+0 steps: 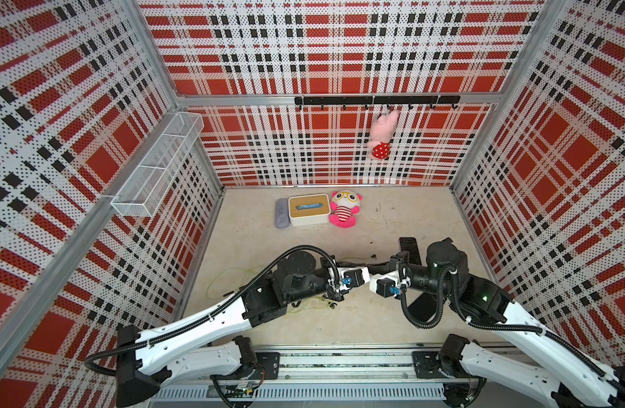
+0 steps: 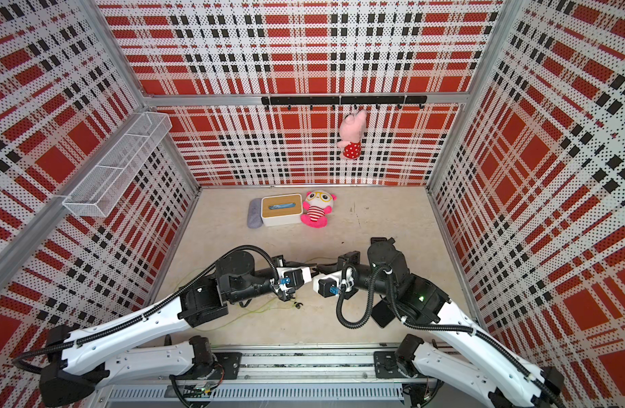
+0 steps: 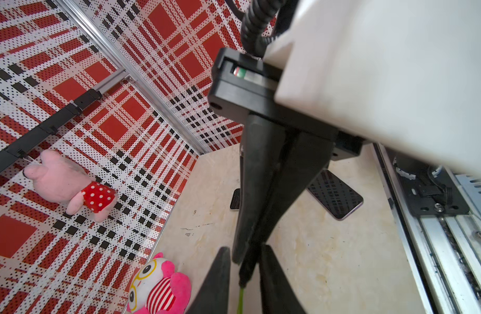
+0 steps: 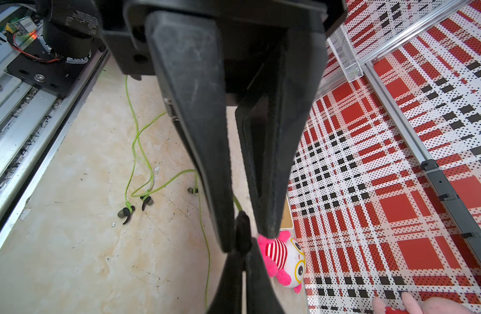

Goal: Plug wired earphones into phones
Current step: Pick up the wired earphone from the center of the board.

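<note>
Yellow-green cable (image 4: 204, 244) trailed from a black plug (image 4: 242, 227) that the right claw (image 4: 246, 239) held clenched between its tips, lifted above the middle of the desk (image 1: 374, 219). The left claw (image 3: 244, 246) faced it tip to tip, fingers (image 3: 219, 271) flanking the same plug with slivers of gap; whether they pressed it I could not tell. Loose earbuds (image 4: 128, 212) lay at about 8 o'clock from the claws. One phone (image 1: 408, 245) lay at 2 o'clock, the other phone (image 1: 421, 308) at 4 o'clock, partly under the right arm; no cable could be seen running into either. This looked like a hand-over of the plug. Next, the left claw would need a firm, square pinch on the plug's body, metal tip left free, before the right let go.
</note>
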Available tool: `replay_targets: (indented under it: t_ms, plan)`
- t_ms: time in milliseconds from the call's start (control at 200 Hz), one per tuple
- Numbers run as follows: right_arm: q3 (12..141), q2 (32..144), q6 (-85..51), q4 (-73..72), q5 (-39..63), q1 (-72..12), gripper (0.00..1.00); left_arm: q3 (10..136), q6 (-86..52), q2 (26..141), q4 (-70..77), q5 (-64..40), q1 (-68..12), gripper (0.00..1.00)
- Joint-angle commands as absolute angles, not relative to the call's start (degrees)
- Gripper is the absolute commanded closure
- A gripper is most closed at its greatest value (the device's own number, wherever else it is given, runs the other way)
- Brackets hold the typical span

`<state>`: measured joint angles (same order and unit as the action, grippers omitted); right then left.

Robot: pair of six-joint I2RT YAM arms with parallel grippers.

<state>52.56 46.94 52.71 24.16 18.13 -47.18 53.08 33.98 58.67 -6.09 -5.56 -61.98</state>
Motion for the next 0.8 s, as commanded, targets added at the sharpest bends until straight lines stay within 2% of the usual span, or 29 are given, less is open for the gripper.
replay_targets:
  t_ms: [0, 341, 356, 401, 456, 506, 541, 571, 646, 792]
  plan:
    - [52.3, 46.4, 53.6, 23.4, 20.4, -47.3, 1.0, 54.8, 34.7, 59.0, -6.8, -5.8, -62.1, 0.8]
    - [52.6, 47.1, 53.8, 24.1, 19.9, -47.3, 1.0, 54.1, 34.0, 59.0, -5.6, -6.7, -62.1, 0.97]
    - [52.6, 47.0, 53.9, 24.2, 19.6, -47.2, 0.94, 53.9, 33.8, 59.0, -5.4, -6.8, -62.1, 0.98]
    - [52.4, 46.6, 53.8, 24.1, 18.4, -47.3, 0.63, 53.5, 32.5, 58.9, -4.3, -6.9, -62.2, 0.99]
    - [51.8, 45.6, 53.9, 24.3, 16.5, -47.3, 0.41, 52.4, 29.3, 58.6, -2.0, -6.9, -62.1, 1.0]
    - [51.0, 44.2, 53.9, 24.4, 13.9, -47.2, 0.16, 50.6, 25.0, 58.2, 1.3, -6.6, -62.1, 1.0]
    - [50.6, 43.3, 54.0, 25.0, 11.7, -47.3, 0.05, 49.0, 21.8, 57.8, 3.9, -6.2, -62.1, 1.0]
    - [50.5, 42.8, 54.5, 26.5, 10.0, -47.3, 0.0, 47.4, 19.4, 57.4, 6.3, -5.6, -62.1, 1.0]
    - [51.5, 41.8, 55.3, 32.4, 6.0, -47.3, 0.0, 41.7, 11.0, 56.1, 14.7, -4.2, -61.4, 1.0]
    - [52.2, 41.0, 55.7, 44.1, -1.8, -47.3, 0.0, 29.6, -10.0, 55.3, 35.7, -12.4, -54.9, 1.0]
